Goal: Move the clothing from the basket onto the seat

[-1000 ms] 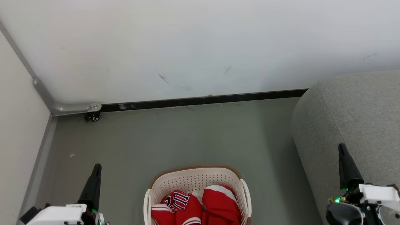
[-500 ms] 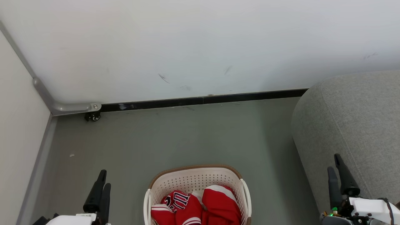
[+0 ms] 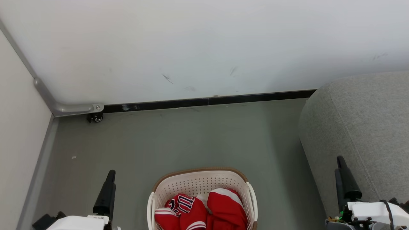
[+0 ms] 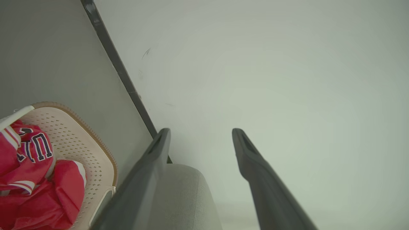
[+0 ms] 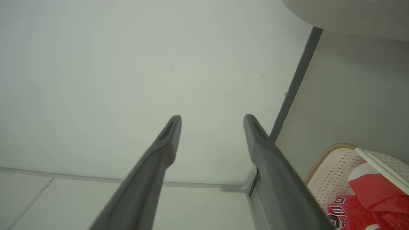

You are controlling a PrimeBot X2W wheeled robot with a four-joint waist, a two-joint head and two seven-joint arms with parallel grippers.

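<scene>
The red clothing (image 3: 204, 209) is pictured heaped in the basket (image 3: 198, 182) on the floor, left of the grey seat (image 3: 361, 121), whose visible part is bare. The left end effector (image 4: 201, 131) and right end effector (image 5: 212, 117) are held apart, empty; the whole transfer is judged outstanding.

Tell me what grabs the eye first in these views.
The red clothing bunched in the cream basket, bottom centre of the head view, stands out against the grey floor. The big grey seat sits at the right, no clothes on it yet. The left tool and right tool flank the basket, open and empty.
</scene>
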